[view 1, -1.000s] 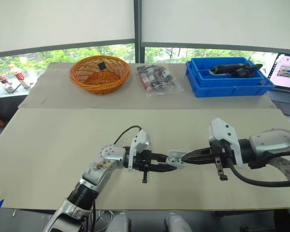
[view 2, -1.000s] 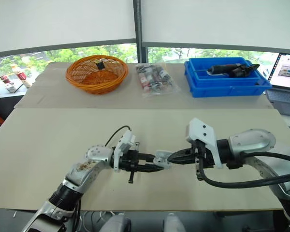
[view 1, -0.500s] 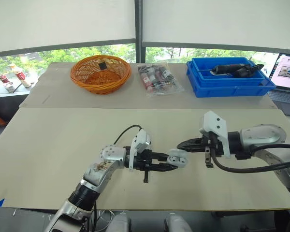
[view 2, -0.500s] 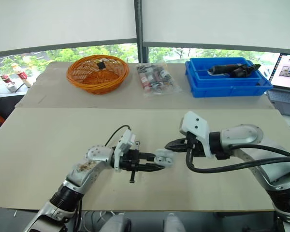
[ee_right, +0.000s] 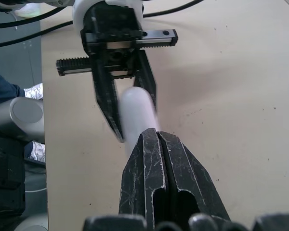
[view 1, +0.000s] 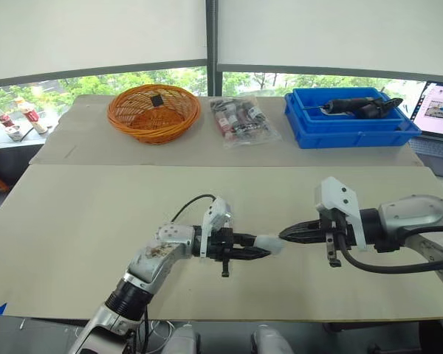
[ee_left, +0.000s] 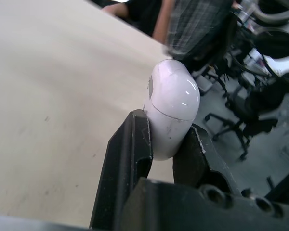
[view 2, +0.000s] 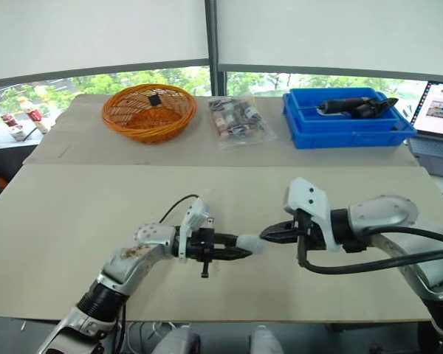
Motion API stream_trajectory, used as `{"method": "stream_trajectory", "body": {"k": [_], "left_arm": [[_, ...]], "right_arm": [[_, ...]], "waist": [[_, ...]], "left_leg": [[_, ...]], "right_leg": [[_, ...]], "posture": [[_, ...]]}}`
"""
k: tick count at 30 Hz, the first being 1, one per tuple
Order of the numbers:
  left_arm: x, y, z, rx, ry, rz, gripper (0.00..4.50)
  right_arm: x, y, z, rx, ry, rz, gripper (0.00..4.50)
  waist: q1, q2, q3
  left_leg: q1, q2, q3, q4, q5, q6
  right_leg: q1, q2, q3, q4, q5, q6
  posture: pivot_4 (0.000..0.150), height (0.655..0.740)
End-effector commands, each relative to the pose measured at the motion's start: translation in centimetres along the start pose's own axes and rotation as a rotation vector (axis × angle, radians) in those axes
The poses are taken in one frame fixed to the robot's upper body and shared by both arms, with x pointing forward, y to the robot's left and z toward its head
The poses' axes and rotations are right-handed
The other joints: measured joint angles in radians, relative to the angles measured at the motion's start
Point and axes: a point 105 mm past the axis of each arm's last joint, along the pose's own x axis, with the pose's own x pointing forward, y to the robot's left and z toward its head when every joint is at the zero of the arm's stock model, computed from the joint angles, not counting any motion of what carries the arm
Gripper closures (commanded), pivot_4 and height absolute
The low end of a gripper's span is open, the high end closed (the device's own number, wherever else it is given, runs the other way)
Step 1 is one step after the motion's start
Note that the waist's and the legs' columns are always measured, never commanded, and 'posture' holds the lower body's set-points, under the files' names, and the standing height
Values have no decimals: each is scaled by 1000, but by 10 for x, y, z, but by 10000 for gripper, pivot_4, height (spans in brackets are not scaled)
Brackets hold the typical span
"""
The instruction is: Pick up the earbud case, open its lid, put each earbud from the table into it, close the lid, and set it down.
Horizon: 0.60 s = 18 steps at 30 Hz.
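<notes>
Left end effector (view 1: 257, 252) clamps the glossy white rounded earbud case (ee_left: 171, 113), lid closed, above the matte beige surface (view 1: 96, 214). Right end effector (view 1: 284, 235), fingers pressed together, tip just beside the case. Woven orange basket (view 1: 153, 110) well behind.

Orange basket (view 1: 127, 112), plastic packet (view 1: 240, 120), blue bin (view 1: 351, 137), laptop (view 1: 440, 109)

Beige table (view 1: 88, 214), shaded windows (view 1: 96, 37) behind

back of table (view 1: 96, 214) – basket (view 1: 153, 112) sitting left, packet (view 1: 240, 118) lying middle, bin (view 1: 351, 134) standing right | tool (view 1: 354, 107) lying in bin | laptop (view 1: 439, 110) sitting right of bin | near middle – earbud case (view 1: 268, 243) sitting between left gripper (view 1: 261, 248) fingers, right gripper (view 1: 284, 235) hanging just right of it
</notes>
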Motion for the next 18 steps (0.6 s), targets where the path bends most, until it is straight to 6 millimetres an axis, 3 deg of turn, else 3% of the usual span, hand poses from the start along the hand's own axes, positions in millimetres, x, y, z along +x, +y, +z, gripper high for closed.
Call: {"method": "stream_trajectory", "body": {"k": [1, 9, 11, 13, 18], "left_arm": [[-1, 11, 3, -192, 44, 58, 39206], [-4, 45, -21, -464, 186, 200, 39206], [-8, 52, -27, -460, 216, 239, 29076], [-15, 55, -29, -455, 228, 263, 21896], [-43, 51, -33, -384, 251, 317, 503]], "right_arm": [[-14, -6, 5, -129, 0, -109, 45000], [-8, 14, -2, -139, -8, -99, 45000], [-8, 15, -3, -140, 1, -100, 45000], [-8, 15, -5, -137, 10, -95, 45000], [-10, 11, -2, -159, 6, -107, 45000]], "waist": [[1, 0, 0], [-5, 0, 0], [-6, 0, 0], [-6, 0, 0], [-12, 0, 0]], "left_leg": [[0, 0, 0, 0, 0, 0], [0, 0, 0, 1, 0, 0], [0, 0, 0, 1, 0, 0], [1, 0, 0, 1, 0, 0], [3, 1, 0, 0, 0, 0]], "right_leg": [[0, 0, 0, 0, 0, 0], [0, 1, 0, 0, 0, 0], [0, 0, 0, 1, 0, 0], [1, 0, 0, 0, 0, 0], [2, 1, 1, 1, 0, 0]], "posture": [[1500, 7400], [1500, 7400], [1500, 7400], [1500, 7400], [1500, 7400]]}}
